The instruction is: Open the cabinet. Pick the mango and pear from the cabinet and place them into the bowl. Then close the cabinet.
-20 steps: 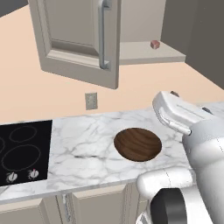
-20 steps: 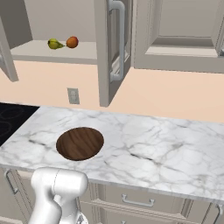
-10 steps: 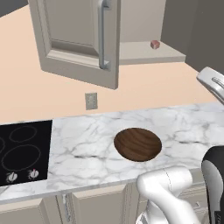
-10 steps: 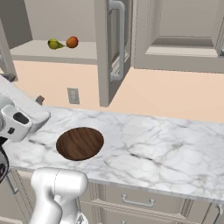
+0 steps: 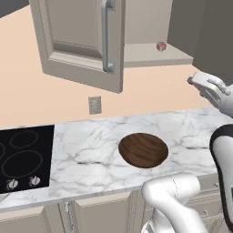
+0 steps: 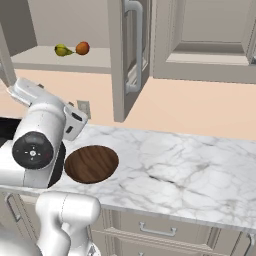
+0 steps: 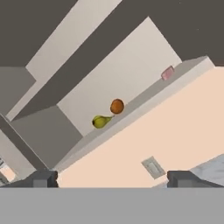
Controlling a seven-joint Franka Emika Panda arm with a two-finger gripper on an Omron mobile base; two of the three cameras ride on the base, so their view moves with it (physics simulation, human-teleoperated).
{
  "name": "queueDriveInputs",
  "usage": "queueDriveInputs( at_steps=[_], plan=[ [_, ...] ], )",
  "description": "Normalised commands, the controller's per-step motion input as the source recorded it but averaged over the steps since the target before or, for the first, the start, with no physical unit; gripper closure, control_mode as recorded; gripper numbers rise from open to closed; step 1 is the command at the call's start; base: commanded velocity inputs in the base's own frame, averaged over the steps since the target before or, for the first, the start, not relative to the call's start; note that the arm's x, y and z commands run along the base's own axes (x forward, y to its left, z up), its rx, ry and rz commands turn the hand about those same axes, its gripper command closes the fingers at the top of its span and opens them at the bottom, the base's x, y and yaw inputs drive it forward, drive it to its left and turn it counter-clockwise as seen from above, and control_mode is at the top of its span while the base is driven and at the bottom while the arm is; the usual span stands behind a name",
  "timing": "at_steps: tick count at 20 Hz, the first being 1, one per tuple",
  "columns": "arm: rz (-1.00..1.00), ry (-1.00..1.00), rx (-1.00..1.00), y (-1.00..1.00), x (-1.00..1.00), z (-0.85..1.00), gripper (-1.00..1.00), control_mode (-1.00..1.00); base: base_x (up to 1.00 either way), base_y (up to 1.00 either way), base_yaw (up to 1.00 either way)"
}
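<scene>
Arm swung up since prev frame, claw [image 7: 109, 178] released, facing mango [image 7: 117, 106] & pear [image 7: 100, 121] in cabinet [image 7: 105, 87]

One mango [image 7: 117, 106], one pear [image 7: 100, 121], one small pink object [image 7: 167, 73], one bowl [image 5: 143, 149], one wall outlet [image 5: 94, 105].

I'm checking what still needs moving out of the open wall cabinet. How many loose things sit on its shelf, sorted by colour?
Yellow-green pear: 1
Orange round mango: 1
Small pink block: 1
Total: 3 on the shelf of the taupe-beige wall cabinet; none in the dark brown wooden bowl.
</scene>
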Motion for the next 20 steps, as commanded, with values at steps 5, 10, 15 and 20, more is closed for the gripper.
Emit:
queueDriveInputs(
  at_steps=[5, 10, 15, 20],
  plan=[
    [0.03, -0.03, -0.03, 0.73, 0.42, -0.24, -1.0, -1.0, 0.0, 0.0, 0.0],
    [0.01, -0.07, 0.0, 0.1, 0.02, 0.04, -1.0, -1.0, 0.0, 0.0, 0.0],
    [0.19, 0.02, 0.0, 0.28, 0.45, 0.01, -1.0, -1.0, 0.0, 0.0, 0.0],
    [0.28, 0.1, 0.0, 0.34, 0.8, 0.0, -1.0, -1.0, 0.0, 0.0, 0.0]
  ],
)
